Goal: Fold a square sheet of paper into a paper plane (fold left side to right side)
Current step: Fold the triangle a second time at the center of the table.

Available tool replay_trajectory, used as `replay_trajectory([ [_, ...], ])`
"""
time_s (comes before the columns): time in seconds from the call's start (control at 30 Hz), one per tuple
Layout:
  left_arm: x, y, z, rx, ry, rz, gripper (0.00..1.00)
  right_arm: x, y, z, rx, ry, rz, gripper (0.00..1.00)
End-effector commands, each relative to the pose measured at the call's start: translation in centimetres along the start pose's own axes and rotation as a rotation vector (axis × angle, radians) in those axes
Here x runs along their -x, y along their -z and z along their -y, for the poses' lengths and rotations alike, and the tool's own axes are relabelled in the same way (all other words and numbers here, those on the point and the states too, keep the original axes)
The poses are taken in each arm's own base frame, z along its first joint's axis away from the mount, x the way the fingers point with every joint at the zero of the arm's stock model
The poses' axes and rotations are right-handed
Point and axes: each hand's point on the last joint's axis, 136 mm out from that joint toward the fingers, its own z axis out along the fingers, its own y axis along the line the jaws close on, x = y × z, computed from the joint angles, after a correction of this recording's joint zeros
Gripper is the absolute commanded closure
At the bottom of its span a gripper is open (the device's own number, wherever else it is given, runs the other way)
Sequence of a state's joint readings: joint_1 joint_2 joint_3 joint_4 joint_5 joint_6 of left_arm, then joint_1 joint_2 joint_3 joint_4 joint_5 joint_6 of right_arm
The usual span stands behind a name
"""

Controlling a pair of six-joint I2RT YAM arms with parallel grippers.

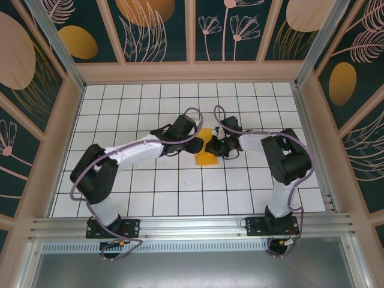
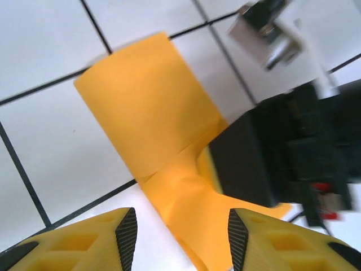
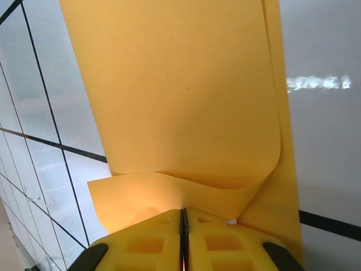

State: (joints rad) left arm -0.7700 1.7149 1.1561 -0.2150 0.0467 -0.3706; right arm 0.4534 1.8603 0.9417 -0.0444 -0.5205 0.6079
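The square sheet of paper (image 1: 207, 157) lies mid-table, orange-yellow, with one side curled over onto itself in a loose roll (image 3: 180, 84). My right gripper (image 3: 183, 217) is shut, and the sheet's near edge is pinched at its yellow fingertips. In the top view it sits at the sheet's right side (image 1: 217, 146). My left gripper (image 2: 181, 240) stands part open well above the sheet (image 2: 146, 113), its black pads (image 2: 127, 237) apart with paper lying below them. In the top view it meets the sheet from the left (image 1: 195, 143).
White gridded tabletop (image 1: 150, 192) inside a framed enclosure with dark patterned wall panels (image 1: 150, 30). Both arms reach inward to the centre, close to each other. The right gripper's black body (image 2: 254, 164) sits close ahead of my left fingers.
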Motion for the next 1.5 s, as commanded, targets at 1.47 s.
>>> replay_trajectory([
  [1.47, -15.0, -3.8, 2.8, -0.342, 0.107, -0.384, 0.55, -2.3, -1.3, 4.4, -0.152, -0.045, -0.07, 0.87],
])
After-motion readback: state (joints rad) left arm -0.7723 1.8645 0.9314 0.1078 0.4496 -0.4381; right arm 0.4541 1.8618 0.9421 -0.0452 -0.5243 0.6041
